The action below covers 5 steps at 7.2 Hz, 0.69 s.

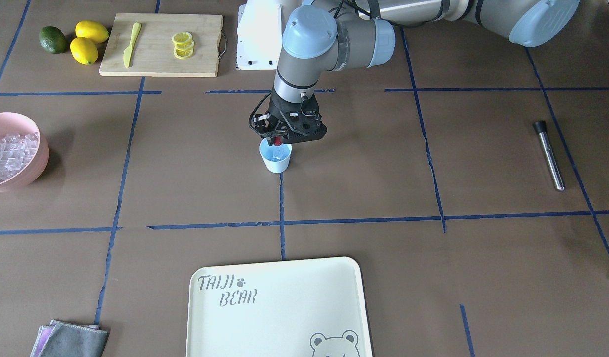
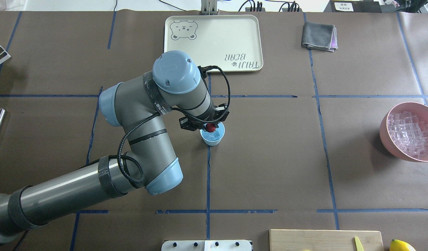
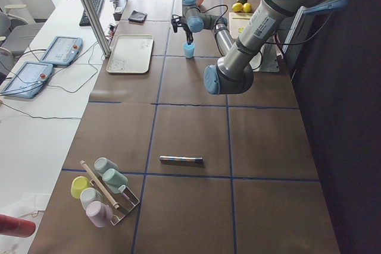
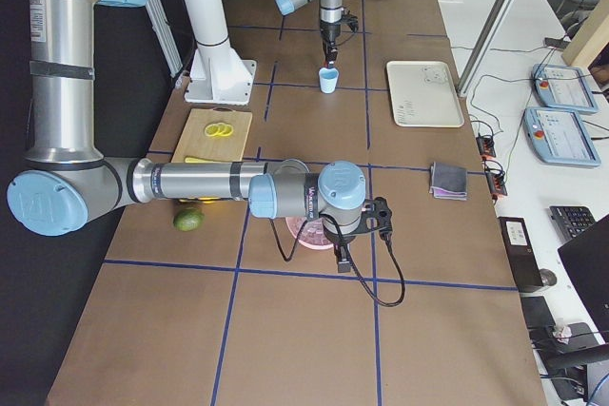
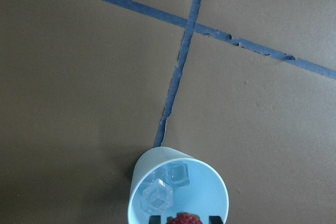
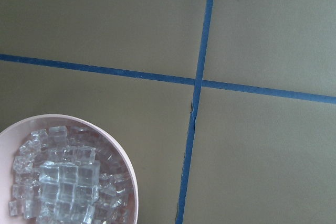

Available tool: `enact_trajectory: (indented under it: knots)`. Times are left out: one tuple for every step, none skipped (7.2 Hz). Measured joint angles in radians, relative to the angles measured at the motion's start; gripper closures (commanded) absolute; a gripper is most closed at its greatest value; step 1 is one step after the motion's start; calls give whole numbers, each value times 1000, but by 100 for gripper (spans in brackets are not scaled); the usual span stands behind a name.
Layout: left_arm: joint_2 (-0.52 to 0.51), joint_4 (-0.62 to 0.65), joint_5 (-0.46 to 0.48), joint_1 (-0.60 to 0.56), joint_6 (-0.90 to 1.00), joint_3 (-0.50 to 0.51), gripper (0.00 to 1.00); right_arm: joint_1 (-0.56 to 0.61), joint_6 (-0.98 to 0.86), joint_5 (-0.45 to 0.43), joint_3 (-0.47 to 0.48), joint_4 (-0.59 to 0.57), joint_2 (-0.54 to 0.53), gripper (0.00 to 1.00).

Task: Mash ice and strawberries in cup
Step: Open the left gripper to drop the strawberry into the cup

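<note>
The pale-blue cup [image 1: 275, 159] stands at mid-table on a blue tape line. It holds a few clear ice cubes [image 5: 157, 196]. My left gripper [image 2: 209, 128] hangs just over the cup's mouth, opening to release the small red strawberry [image 5: 184, 219], whose top shows between the two fingertips in the left wrist view. More ice [image 2: 411, 134] fills a pink bowl [image 2: 391, 146] at the table's right side. My right gripper [image 4: 342, 259] shows only in the exterior right view, hovering near that bowl; it is open.
A metal muddler [image 1: 549, 156] lies on the robot's left side. A cream tray [image 1: 279, 307] sits at the far edge, with a grey cloth [image 1: 69, 339] beside it. A cutting board [image 1: 160, 44] with lemon slices, a knife, lemons and a lime is near the base.
</note>
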Motion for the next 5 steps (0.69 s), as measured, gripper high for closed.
enact_trajectory:
  knots:
    - [1,-15,0,-1,4,0,6,0,1,0,-1,0,0,0]
    - [3,-25,1,-1,6,0,4,0,1,0,-1,0,0,0]
    - [3,-29,1,-2,7,0,1,0,1,0,-1,0,0,0]
    - [3,-30,1,-5,13,-2,0,0,1,0,0,0,0,0]
    - [5,-26,-1,-15,21,-4,0,0,1,-1,0,0,0,0]
